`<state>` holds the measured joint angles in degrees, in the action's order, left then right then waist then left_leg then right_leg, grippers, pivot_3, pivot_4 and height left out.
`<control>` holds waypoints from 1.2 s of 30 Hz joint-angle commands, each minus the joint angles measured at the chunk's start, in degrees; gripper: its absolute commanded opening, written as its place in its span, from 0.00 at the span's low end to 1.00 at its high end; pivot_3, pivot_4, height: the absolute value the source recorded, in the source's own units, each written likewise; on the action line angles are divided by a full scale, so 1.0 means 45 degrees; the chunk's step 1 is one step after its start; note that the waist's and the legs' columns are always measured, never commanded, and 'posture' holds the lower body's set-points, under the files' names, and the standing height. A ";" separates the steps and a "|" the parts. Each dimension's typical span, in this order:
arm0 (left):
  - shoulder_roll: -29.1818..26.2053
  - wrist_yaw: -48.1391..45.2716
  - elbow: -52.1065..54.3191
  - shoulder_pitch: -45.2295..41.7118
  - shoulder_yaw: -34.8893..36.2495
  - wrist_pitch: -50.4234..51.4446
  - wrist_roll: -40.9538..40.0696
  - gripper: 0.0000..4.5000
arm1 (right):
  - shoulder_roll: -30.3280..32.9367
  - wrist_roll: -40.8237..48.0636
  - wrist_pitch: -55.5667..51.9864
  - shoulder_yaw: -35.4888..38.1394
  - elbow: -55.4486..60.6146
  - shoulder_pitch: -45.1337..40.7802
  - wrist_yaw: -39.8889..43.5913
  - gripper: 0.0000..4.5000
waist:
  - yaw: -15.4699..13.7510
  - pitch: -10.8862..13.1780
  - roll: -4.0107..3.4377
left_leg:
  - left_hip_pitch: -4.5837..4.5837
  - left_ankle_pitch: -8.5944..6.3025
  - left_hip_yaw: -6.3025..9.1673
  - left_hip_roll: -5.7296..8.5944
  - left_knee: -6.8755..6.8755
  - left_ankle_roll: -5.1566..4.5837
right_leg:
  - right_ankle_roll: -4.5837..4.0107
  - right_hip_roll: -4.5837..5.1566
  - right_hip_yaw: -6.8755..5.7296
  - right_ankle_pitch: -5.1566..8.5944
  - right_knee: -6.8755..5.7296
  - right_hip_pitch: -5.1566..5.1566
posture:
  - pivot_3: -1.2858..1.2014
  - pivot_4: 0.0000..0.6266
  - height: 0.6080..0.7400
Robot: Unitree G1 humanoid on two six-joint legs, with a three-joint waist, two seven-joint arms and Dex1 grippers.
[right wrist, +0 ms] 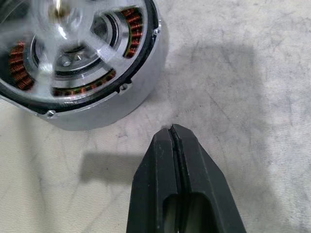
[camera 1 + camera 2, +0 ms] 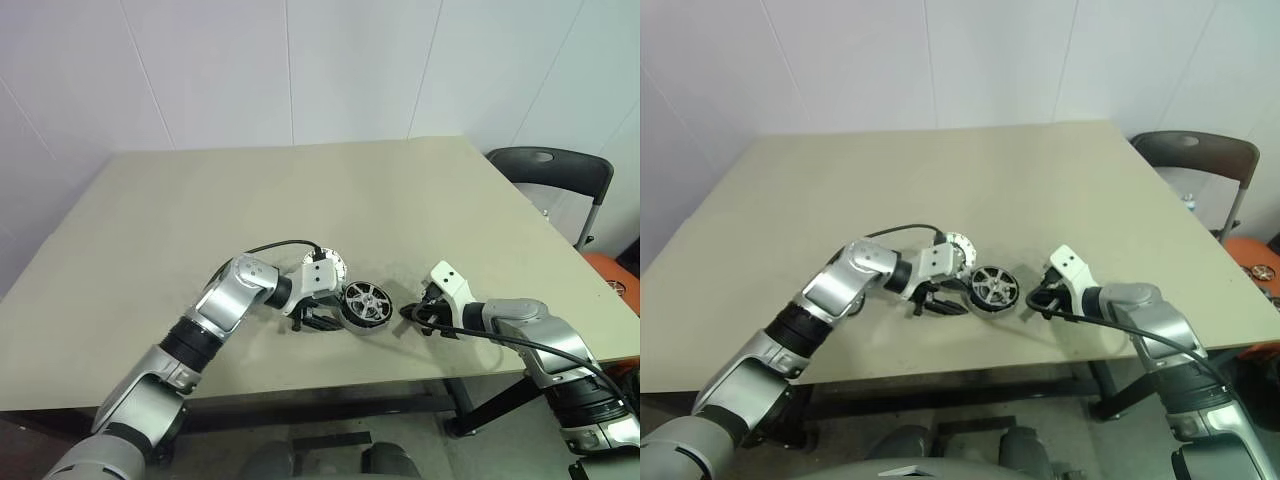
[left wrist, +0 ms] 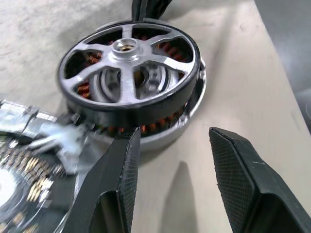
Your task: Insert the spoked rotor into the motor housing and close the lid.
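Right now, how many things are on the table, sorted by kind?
Motor housings: 1
Spoked wheels, sitting in the housing: 1
Lids, open, beside the housing: 1
Robot grippers: 2, left and right
Total: 5

table: we see a beige tabletop (image 2: 250, 220), matte, faint scuffs, fills most of the head views
table legs: dark frame (image 2: 500, 405) under the near edge, robot's right side
wall: white panels (image 2: 300, 70) w/ thin seams, behind the table's far edge
chair: dark seat/back (image 2: 555, 170) w/ metal frame, past the table's far right corner
orange obj: we spot an orange thing (image 2: 615, 275) at the right edge, below the chair; can't ID it
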<state>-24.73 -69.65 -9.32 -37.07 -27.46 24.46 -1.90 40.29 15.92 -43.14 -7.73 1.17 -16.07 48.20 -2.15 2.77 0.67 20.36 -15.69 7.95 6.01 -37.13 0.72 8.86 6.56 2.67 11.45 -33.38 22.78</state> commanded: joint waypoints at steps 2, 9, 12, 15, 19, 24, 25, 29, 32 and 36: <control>-0.0818 -0.0430 0.0746 -0.0136 0.0985 0.0050 -0.0633 0.54 | 0.0360 0.0389 -0.0326 0.0392 0.1278 -0.0461 0.0385 0.00 | -0.0007 0.0004 -0.0006 | 0.0005 0.0000 0.0001 -0.0001 0.0000 0.0000 | 0.0000 0.0000 0.0000 0.0000 -0.0001 0.0007 | 0.52 0.00 1.00; -0.1179 0.0300 0.0277 0.0264 0.2994 -0.0016 -0.1744 0.54 | 0.0803 0.0749 -0.1034 0.0646 0.3266 -0.1743 0.0362 0.00 | -0.0001 0.0012 -0.0014 | 0.0011 0.0000 0.0013 -0.0018 0.0002 0.0000 | 0.0003 0.0000 0.0013 0.0000 -0.0009 0.0028 | 0.52 0.00 1.00; -0.1177 0.0596 0.0714 0.0784 0.3649 0.0384 -0.2338 0.54 | 0.0699 0.0906 -0.1294 0.0441 0.3862 -0.2386 0.0322 0.00 | -0.0002 0.0012 -0.0013 | 0.0012 0.0000 0.0015 -0.0022 0.0008 0.0000 | 0.0003 0.0000 0.0017 -0.0001 -0.0007 0.0036 | 0.52 0.00 1.00; -0.1110 0.0920 0.1010 0.1202 0.3880 0.0589 -0.2596 0.54 | 0.0431 0.1101 -0.1550 0.0066 0.4184 -0.2711 0.0375 0.00 | -0.0023 0.0013 -0.0011 | 0.0024 0.0000 0.0016 -0.0022 0.0012 0.0000 | -0.0010 0.0001 0.0018 -0.0010 -0.0006 0.0047 | 0.52 0.00 1.00; -0.1082 0.1271 0.1273 0.1657 0.3851 0.0748 -0.2724 0.54 | -0.0262 0.0733 -0.1288 -0.0844 0.3489 -0.2789 0.0220 0.00 | -0.0008 0.0011 -0.0006 | 0.0024 -0.0001 0.0012 -0.0019 0.0009 0.0001 | -0.0042 0.0001 0.0017 -0.0029 -0.0007 0.0046 | 0.52 0.00 1.00; -0.1041 0.1534 0.1327 0.1746 0.3865 0.0787 -0.2808 0.54 | -0.1026 0.0007 -0.0666 -0.1435 0.1882 -0.2653 -0.0355 0.00 | -0.0008 0.0011 -0.0007 | 0.0015 0.0002 0.0007 -0.0011 0.0004 0.0004 | -0.0047 -0.0001 0.0020 -0.0031 -0.0022 0.0044 | 0.52 0.00 1.00; -0.1046 0.1564 0.1341 0.1759 0.3871 0.0790 -0.2824 0.54 | -0.0968 -0.0331 -0.0510 -0.1770 0.1618 -0.2541 -0.0399 0.00 | -0.0009 0.0010 -0.0007 | 0.0014 0.0002 0.0007 -0.0008 0.0004 0.0004 | -0.0048 -0.0001 0.0020 -0.0032 -0.0022 0.0045 | 0.52 0.00 1.00; -0.1072 0.1658 0.1333 0.1748 0.3833 0.0760 -0.2889 0.54 | -0.0727 -0.1282 -0.0244 -0.2821 0.0867 -0.2113 -0.0322 0.00 | 0.0000 0.0005 -0.0015 | 0.0020 0.0002 0.0000 0.0001 0.0013 0.0004 | -0.0047 -0.0002 0.0019 -0.0033 -0.0023 0.0057 | 0.52 0.00 1.00; -0.1116 0.1720 0.1311 0.1721 0.3791 0.0655 -0.2865 0.54 | -0.0328 -0.1941 -0.0097 -0.3559 0.0655 -0.1752 -0.0100 0.00 | -0.0006 -0.0006 -0.0009 | 0.0000 0.0002 -0.0002 0.0000 0.0018 0.0005 | -0.0045 -0.0003 0.0022 -0.0033 -0.0024 0.0041 | 0.52 0.00 1.00; -0.1098 0.1746 0.1243 0.1639 0.3829 0.0518 -0.2894 0.54 | -0.0934 -0.1023 -0.0071 -0.2380 0.0930 -0.1751 -0.0066 0.00 | -0.0072 -0.0029 0.0015 | -0.0041 0.0000 0.0007 -0.0002 0.0006 0.0006 | -0.0042 -0.0002 0.0000 0.0024 -0.0006 -0.0034 | 0.52 0.00 1.00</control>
<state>-29.43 -61.97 -5.26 -28.82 -11.52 27.91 -14.29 36.66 9.92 -41.79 -18.96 6.57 -25.42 47.14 -2.47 2.64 0.74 20.17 -15.69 7.98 5.97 -37.12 0.74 8.67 6.55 2.67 11.56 -33.39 22.61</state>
